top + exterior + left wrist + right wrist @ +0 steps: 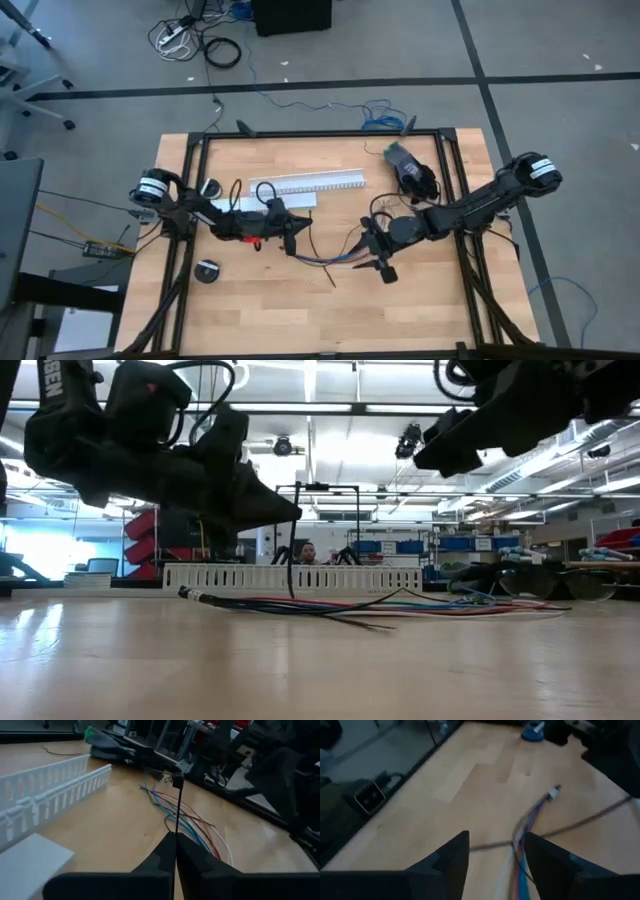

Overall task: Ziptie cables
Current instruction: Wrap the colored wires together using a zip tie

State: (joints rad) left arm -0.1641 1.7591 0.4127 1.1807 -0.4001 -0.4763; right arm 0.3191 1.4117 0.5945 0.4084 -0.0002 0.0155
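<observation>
On the wooden table [260, 300], near its middle, lies the bunch of cables [335, 261]. They are thin wires in blue, purple, red and grey, and they curve along the wood between the two arms. In the low view the cables [400, 605] rest flat on the table, in front of the long white channel [290, 577].

From the left side comes the left gripper [293, 236]. Its two dark fingers [165, 855] are pressed tight together, and they pinch the ziptie [178, 807]. The ziptie is a very thin black strip that sticks straight out from the fingertips, with a small square head at its far end. It hangs in the air over the cables. In the low view the ziptie [291, 540] points down toward the table.

From the right side comes the right gripper [382, 262]. It hovers over the right part of the bunch. Its fingers [454, 852] are spread apart, and the cables [527, 827] run between them. It looks like the fingers are not squeezing the wires, but the view there is blurry.

A small black round thing [207, 271] sits on the table near the left arm.
</observation>
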